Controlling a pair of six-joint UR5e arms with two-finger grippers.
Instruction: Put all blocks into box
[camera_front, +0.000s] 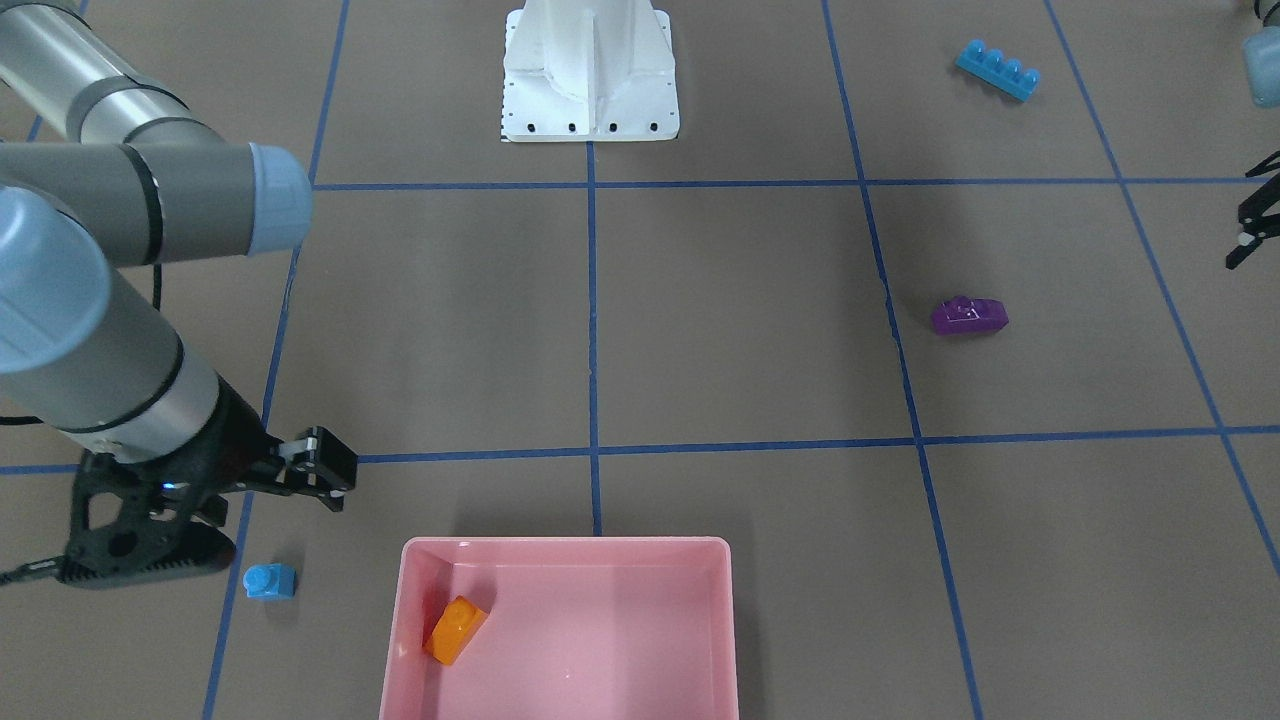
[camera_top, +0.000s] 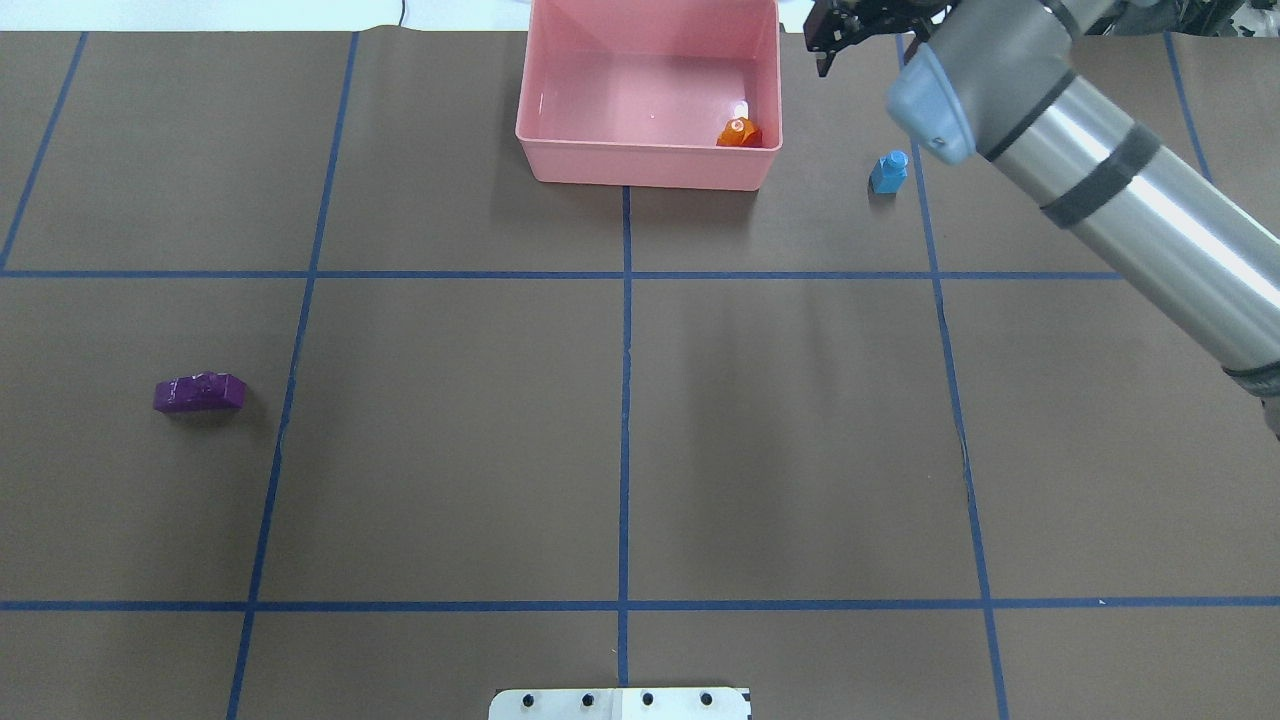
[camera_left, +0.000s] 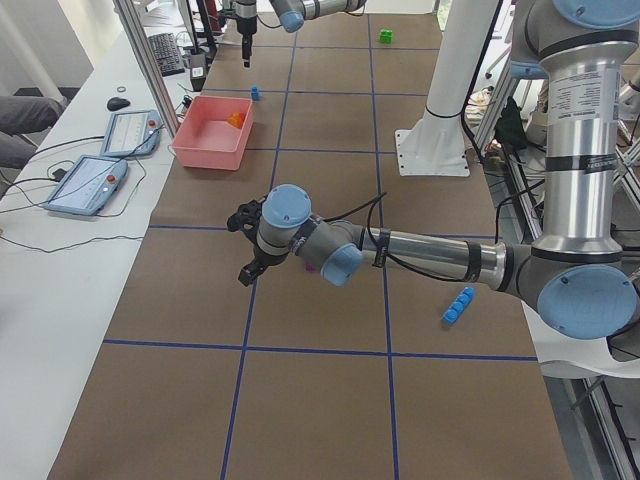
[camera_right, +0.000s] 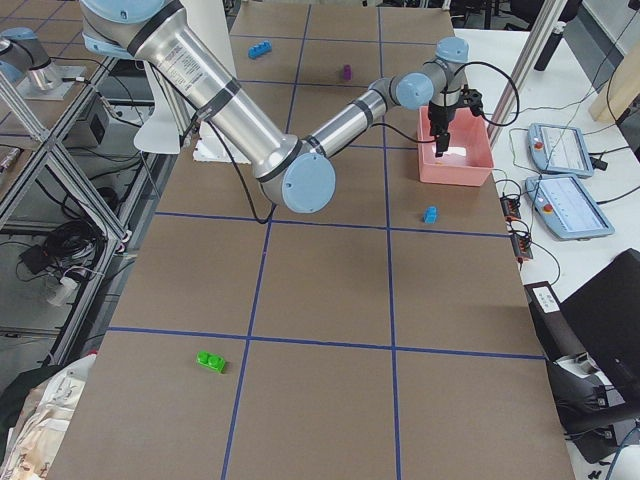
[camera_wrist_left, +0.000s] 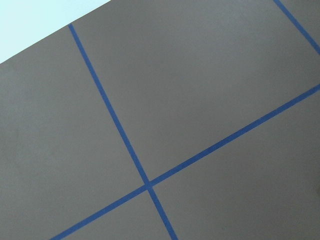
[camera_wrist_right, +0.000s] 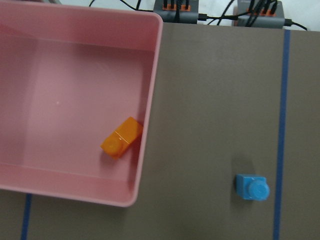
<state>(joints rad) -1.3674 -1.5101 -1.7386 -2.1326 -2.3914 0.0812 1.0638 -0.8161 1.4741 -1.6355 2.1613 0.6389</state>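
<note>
Right arm (camera_top: 1100, 190) stretched out long to the far edge of the table (camera_top: 450, 450). Right gripper (camera_top: 835, 45) pointing down just outside the box's corner, over bare table. Finger spacing there: cannot tell.

Left arm (camera_left: 430, 255) reaching high and level across its own side. Left gripper (camera_front: 1245, 215) at the very edge of the front-facing view, fingers spread apart, nothing between them.

Pink box (camera_top: 650, 165) at the far middle, upright. Inside it, against the wall nearest the right gripper, the orange block (camera_top: 740, 133), tilted.

Out on the table:
- Long blue block (camera_front: 997, 69) back on the left side, level with the white base (camera_front: 590, 70), well apart from both grippers.
- Purple block (camera_front: 968, 315) near the left gripper, not touching its fingers.
- Small blue block (camera_front: 270, 581) stud up, just beside the right gripper and outside the box.
</note>
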